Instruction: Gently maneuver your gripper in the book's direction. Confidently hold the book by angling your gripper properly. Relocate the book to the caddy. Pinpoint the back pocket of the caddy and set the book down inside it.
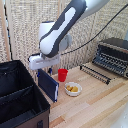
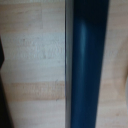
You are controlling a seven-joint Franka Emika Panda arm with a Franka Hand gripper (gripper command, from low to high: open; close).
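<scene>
gripper (image 1: 42,70): i see it open above the book's top edge
book (image 1: 48,85): stands upright on the wooden table (image 1: 95,102), just beside the caddy (image 1: 20,97)
nearby: red cup (image 1: 62,75), bowl (image 1: 73,89), toaster oven (image 1: 113,55)

surface: light wooden table (image 1: 95,107) | on it: black caddy (image 1: 20,100), red cup (image 1: 62,75), white bowl (image 1: 73,89) with yellow contents, toaster oven (image 1: 113,56)

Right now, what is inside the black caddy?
In the exterior view the caddy shows only dark, bare-looking compartments split by dividers; nothing visible lies in them. The floors are too dark to be sure. The book stands outside it, under the gripper.
</scene>
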